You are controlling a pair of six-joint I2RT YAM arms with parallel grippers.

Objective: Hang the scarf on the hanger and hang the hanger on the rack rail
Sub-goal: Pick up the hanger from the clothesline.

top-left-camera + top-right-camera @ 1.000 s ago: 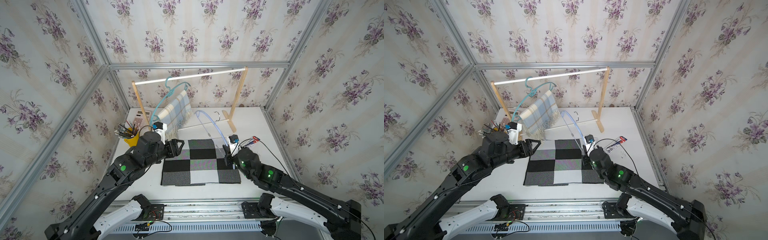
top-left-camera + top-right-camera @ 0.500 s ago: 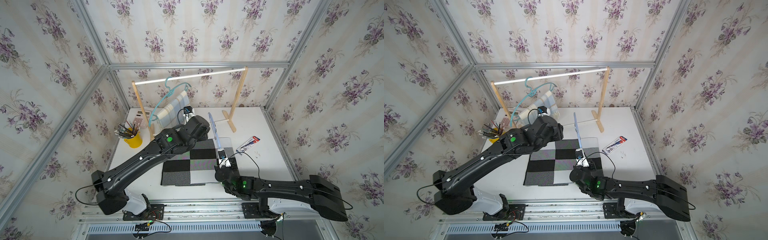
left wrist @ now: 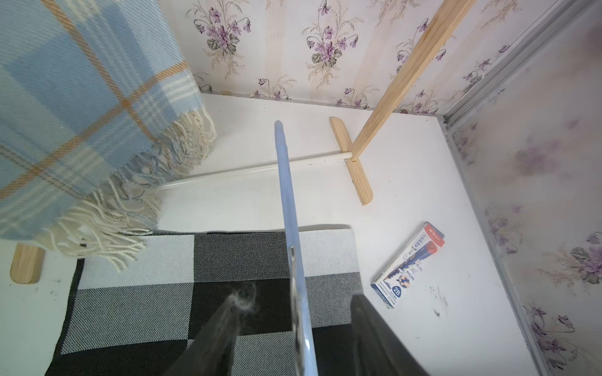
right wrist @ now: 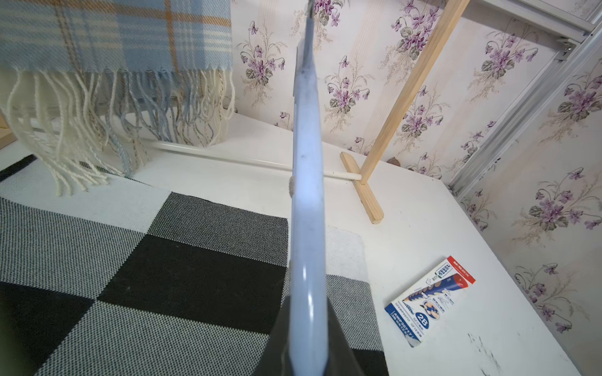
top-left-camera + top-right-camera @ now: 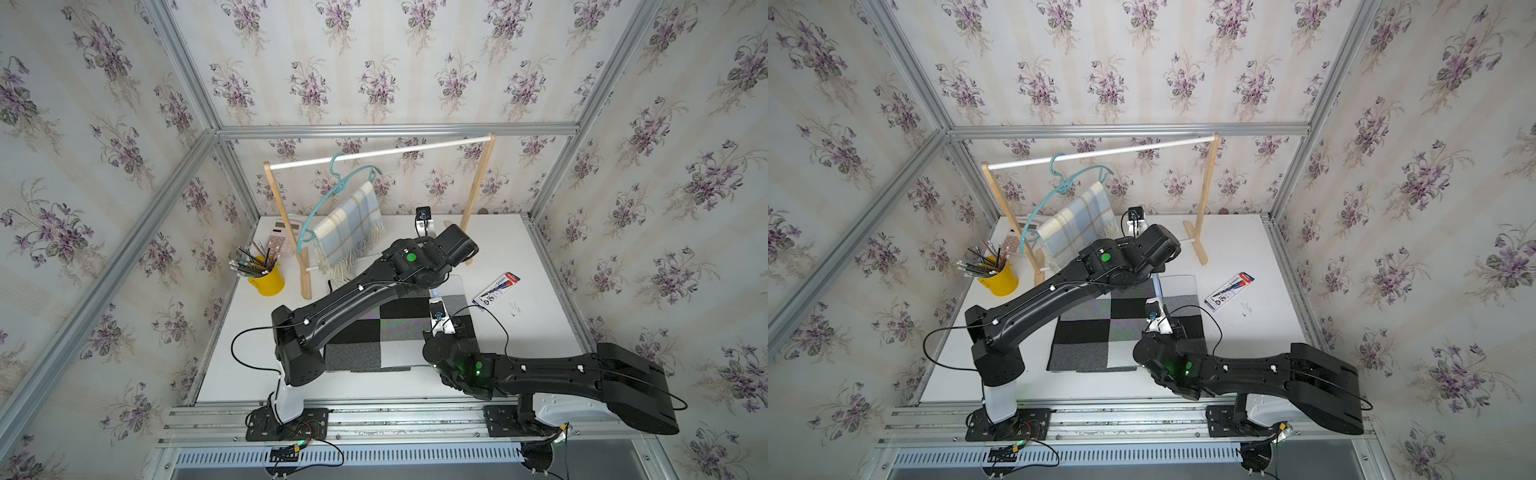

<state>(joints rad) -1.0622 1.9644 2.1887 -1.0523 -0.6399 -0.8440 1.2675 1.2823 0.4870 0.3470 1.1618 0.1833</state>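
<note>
Left arm [image 5: 361,291] swung across checkered scarf [image 3: 163,293] | wrist-only: left fingers [image 3: 221,332] apart astride hanger [image 3: 286,182]; right fingers [image 4: 340,351] clamp it

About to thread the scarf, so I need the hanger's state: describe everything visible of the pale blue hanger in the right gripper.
The pale blue hanger looks like smooth, glossy plastic and shows edge-on as a thin, slightly curved strip in both wrist views. The right gripper is shut on its lower part, holding it upright over the right side of the checked scarf. It rises between the open fingers of the left gripper, with gaps on both sides.
</note>
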